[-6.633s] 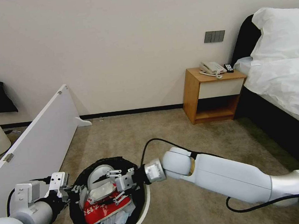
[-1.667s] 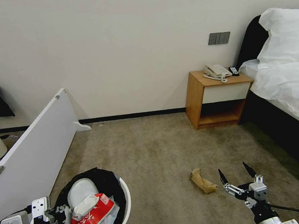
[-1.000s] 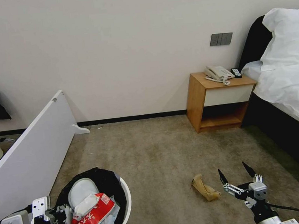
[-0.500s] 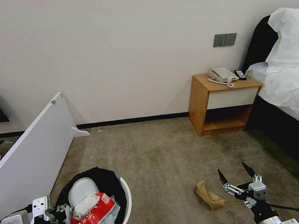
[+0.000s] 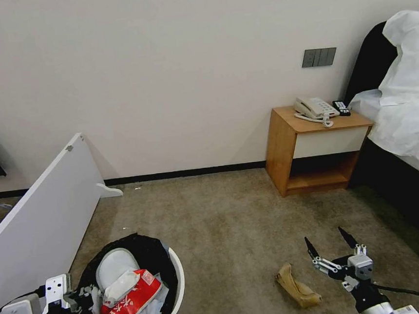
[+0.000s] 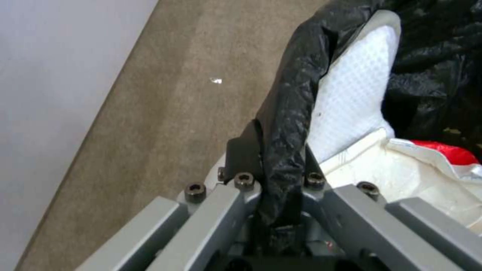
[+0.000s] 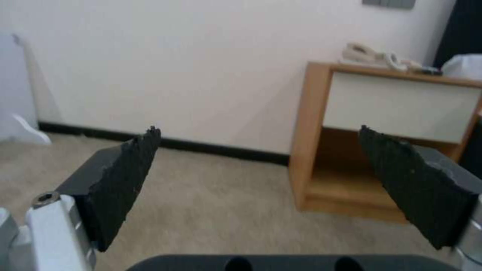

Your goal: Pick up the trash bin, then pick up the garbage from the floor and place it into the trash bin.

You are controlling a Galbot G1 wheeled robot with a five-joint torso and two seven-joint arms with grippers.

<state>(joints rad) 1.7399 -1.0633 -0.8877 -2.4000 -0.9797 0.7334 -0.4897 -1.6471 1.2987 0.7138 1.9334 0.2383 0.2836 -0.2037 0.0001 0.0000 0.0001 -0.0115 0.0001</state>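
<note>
The trash bin (image 5: 180,280), white with a black bag over its rim, stands at the lower left on the floor (image 5: 224,219). It holds a white slipper (image 5: 112,263), a red snack packet (image 5: 131,300) and white tissues. My left gripper (image 5: 87,297) is shut on the bin's left rim; in the left wrist view my left gripper (image 6: 278,177) pinches the black bag fold, next to the slipper (image 6: 351,94). A crumpled brown paper bag (image 5: 297,291) lies on the carpet. Just right of it, my right gripper (image 5: 324,236) hangs open and holds nothing. The right wrist view shows my right gripper (image 7: 266,165) spread wide.
A long white board (image 5: 39,225) leans at the left beside the bin. A wooden nightstand (image 5: 316,143) with a phone stands by the wall, also seen as the nightstand (image 7: 397,124). The bed (image 5: 412,124) takes up the right side. Open carpet lies between.
The whole head view has shifted, so the camera moved; the paper bag now sits lower in the picture, closer to me. My right gripper, earlier over the bin, now hangs open at the lower right.
</note>
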